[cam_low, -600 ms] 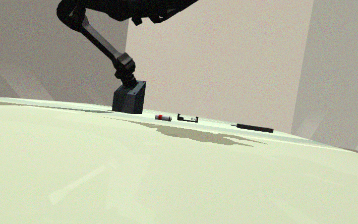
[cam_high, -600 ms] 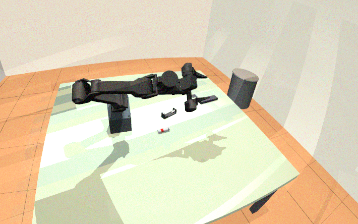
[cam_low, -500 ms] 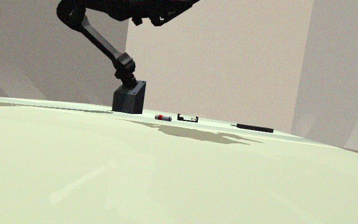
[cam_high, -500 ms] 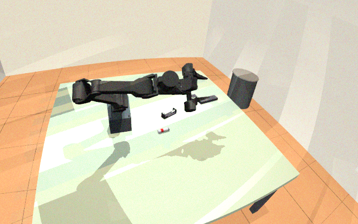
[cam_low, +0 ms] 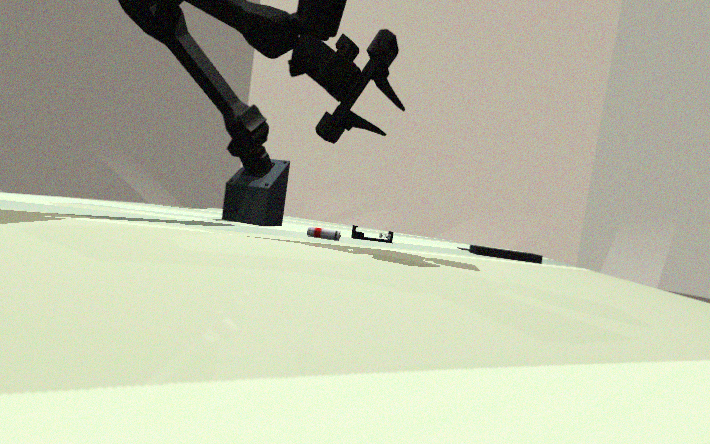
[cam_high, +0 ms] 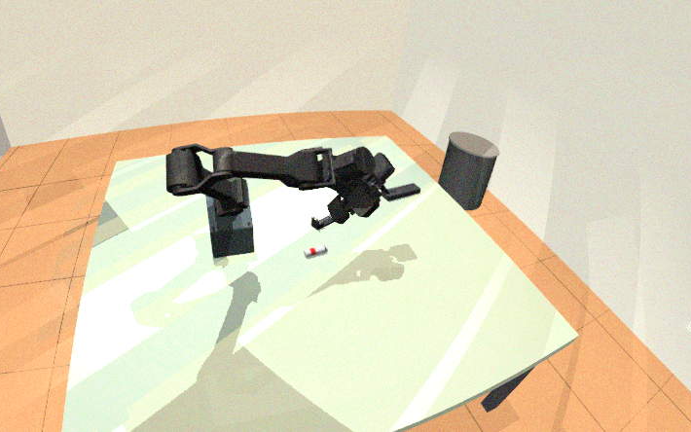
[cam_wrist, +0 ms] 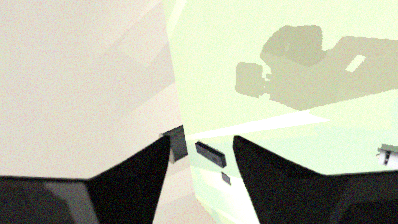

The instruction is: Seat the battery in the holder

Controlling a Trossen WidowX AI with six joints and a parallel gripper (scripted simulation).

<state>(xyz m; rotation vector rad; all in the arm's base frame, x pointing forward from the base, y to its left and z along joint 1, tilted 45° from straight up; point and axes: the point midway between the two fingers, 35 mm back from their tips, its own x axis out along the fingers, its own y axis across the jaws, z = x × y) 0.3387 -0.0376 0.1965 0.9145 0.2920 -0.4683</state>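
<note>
The battery (cam_high: 314, 251) (cam_low: 323, 233), white with a red band, lies on its side on the table, outside the holder. Its nubbed terminal end points right in the exterior view. The small black holder (cam_high: 317, 223) (cam_low: 354, 234) stands just beyond it; the arm hides part of it in the top view. In the exterior view it looks empty, with raised ends and metal at the right end. Part of it seems to show at the right edge of the wrist view. My gripper (cam_low: 394, 121) (cam_wrist: 201, 141) is partly open and empty, high above the table and tilted.
A dark bar-shaped tool (cam_high: 403, 191) (cam_low: 505, 254) (cam_wrist: 210, 154) lies to the right of the holder. A dark cylindrical bin (cam_high: 466, 174) (cam_wrist: 178, 145) stands on the floor past the table's edge. The arm's base block (cam_high: 233, 242) (cam_low: 254, 199) stands left of the battery.
</note>
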